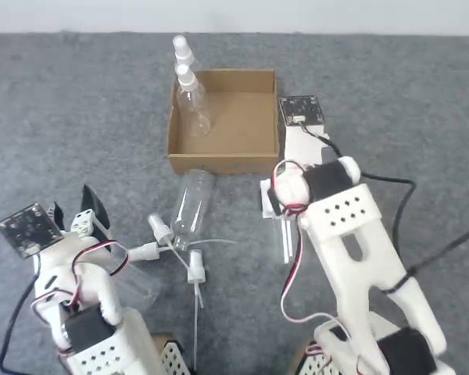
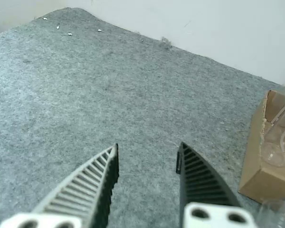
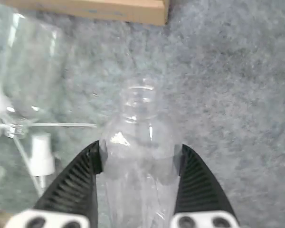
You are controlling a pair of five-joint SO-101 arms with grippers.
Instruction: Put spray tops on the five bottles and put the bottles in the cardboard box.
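Note:
The cardboard box (image 1: 250,117) stands at the back middle, with two clear bottles wearing white spray tops (image 1: 191,98) upright in its left corner. An uncapped bottle (image 1: 191,205) lies in front of the box. Three loose spray tops (image 1: 197,267) with long tubes lie by its neck. My right gripper (image 3: 138,159) is shut on another clear, uncapped bottle (image 3: 138,137), its neck pointing away from the wrist; in the high view this gripper (image 1: 280,215) is right of the lying bottle. My left gripper (image 2: 147,164) is open over bare carpet, at the near left (image 1: 76,209).
Grey carpet (image 1: 78,101) covers the table. Another clear bottle (image 1: 138,283) lies beside the left arm's base. The box's corner (image 2: 263,166) shows off to the side of the left gripper. Cables trail from the right arm (image 1: 391,183).

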